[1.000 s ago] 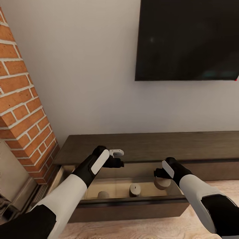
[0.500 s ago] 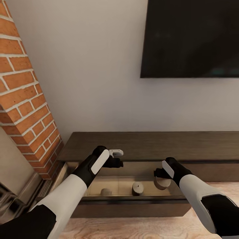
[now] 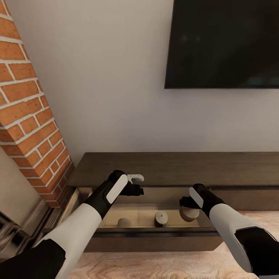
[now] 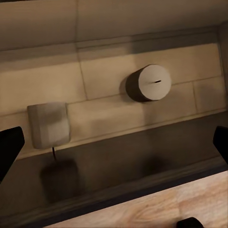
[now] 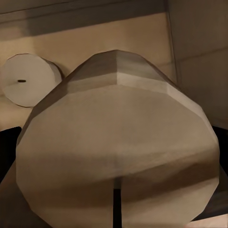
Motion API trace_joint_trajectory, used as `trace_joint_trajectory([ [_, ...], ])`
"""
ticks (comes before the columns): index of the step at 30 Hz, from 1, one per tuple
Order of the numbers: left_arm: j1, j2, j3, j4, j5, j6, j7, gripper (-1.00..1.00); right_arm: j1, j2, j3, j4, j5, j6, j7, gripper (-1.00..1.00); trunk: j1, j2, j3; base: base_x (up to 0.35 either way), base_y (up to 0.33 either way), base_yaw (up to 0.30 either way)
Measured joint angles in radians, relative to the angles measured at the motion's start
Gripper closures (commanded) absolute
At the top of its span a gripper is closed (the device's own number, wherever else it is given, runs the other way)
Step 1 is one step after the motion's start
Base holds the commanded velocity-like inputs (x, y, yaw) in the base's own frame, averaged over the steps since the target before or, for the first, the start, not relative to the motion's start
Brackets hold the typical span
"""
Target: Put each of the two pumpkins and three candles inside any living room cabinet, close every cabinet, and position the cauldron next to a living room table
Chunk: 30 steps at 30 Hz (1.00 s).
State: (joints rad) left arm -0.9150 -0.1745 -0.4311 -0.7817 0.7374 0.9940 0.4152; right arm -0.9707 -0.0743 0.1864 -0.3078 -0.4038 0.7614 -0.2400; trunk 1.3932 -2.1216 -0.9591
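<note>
The cabinet [image 3: 174, 170] drawer stands pulled out to receive the load. Left gripper [image 3: 136, 184], jaws apart and empty, hovers above it. Two candles [image 3: 124, 223] [image 3: 160, 219] already lie inside. Right gripper [image 3: 185, 203] is clamped on a third candle [image 3: 189, 213], poised over the drawer's right end for release.

Pale wall [image 3: 116, 97] with dark screen [image 3: 224, 42], brick column [image 3: 27, 116] at left, light wooden floor [image 3: 155, 265].

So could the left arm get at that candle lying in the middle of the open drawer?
Probably yes: the left gripper hangs open above the drawer, and nothing covers the middle candle.
</note>
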Motion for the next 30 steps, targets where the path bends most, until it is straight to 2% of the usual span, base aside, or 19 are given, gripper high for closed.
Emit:
trace_joint_trajectory([
  [15,0.0,0.0,0.0,-0.022,0.001,0.0,0.0,-1.0,0.0,0.0,0.0,0.0,0.0,0.0,0.0,1.0,0.0,0.0,-0.024,0.001,0.0,0.0],
  [22,0.0,0.0,0.0,-0.033,0.001,0.001,0.0,-1.0,0.0,0.0,0.0,0.0,0.0,0.0,0.0,1.0,0.0,0.0,-0.035,0.175,0.0,0.0],
  [30,0.0,0.0,0.0,-0.034,0.001,0.002,-0.001,-1.0,0.0,0.0,0.0,0.0,0.0,0.0,0.0,1.0,0.0,0.0,-0.04,0.021,0.0,0.0],
])
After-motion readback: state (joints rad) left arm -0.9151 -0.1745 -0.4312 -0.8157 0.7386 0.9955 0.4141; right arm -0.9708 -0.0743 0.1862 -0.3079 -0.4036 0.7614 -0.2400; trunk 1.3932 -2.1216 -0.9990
